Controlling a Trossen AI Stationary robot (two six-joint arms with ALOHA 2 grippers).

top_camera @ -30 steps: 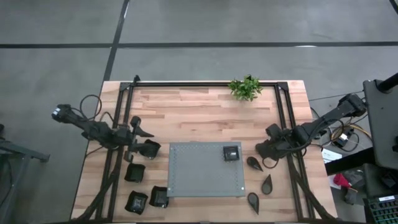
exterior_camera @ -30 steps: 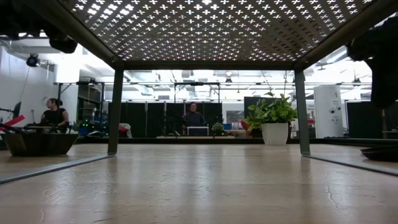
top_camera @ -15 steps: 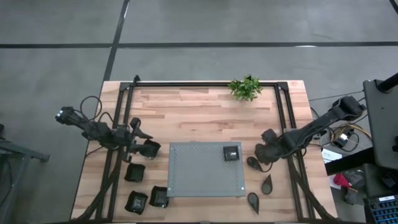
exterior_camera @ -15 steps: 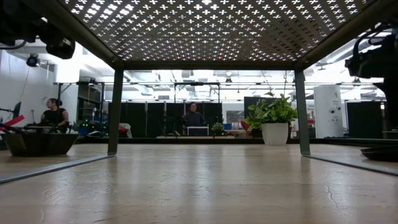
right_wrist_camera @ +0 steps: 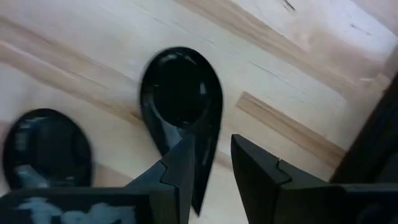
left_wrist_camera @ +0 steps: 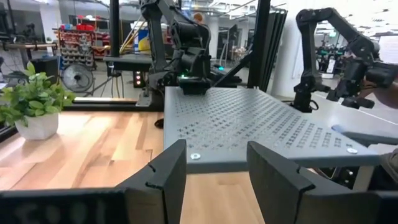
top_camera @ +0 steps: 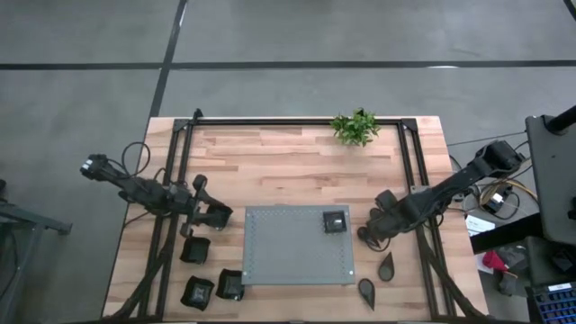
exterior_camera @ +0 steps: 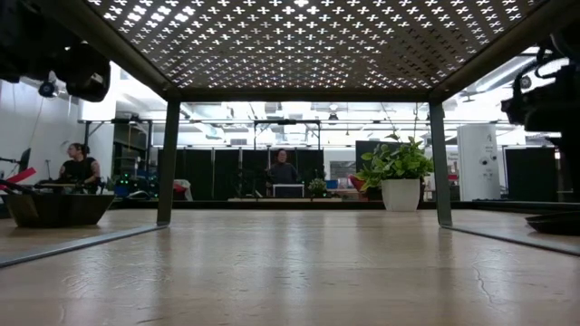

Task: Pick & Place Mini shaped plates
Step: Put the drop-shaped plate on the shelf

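Several small black plates lie on the wooden table. A square plate (top_camera: 334, 221) rests on the grey dotted mat (top_camera: 288, 256). Teardrop plates (top_camera: 386, 266) (top_camera: 366, 290) lie right of the mat, square plates (top_camera: 195, 249) (top_camera: 199, 292) (top_camera: 230, 283) left of it. My right gripper (top_camera: 370, 231) points down, open, over another teardrop plate (right_wrist_camera: 180, 99); its fingers stand on either side of the rim near the plate's pointed end. My left gripper (left_wrist_camera: 217, 180) is open and level at the mat's left edge (top_camera: 219, 217), with nothing between its fingers. My right gripper comes from above at the teardrop plate's pointed end (right_wrist_camera: 204, 163), one finger (right_wrist_camera: 180, 165) over the plate's inside and the other (right_wrist_camera: 255, 168) outside the rim. Whether the fingers touch the plate, I cannot tell. The plate lies flat on the table.
A black metal frame (top_camera: 297, 121) runs along the table's far edge and down both sides. A small potted plant (top_camera: 355, 128) stands at the far edge. A second teardrop plate (right_wrist_camera: 46, 149) lies close beside the one under my right gripper.
My right gripper has gone down and toward the table's near left, from beside the frame's right rail to over the teardrop plate, tipping more steeply downward. My left gripper has sunk a little beside the mat.
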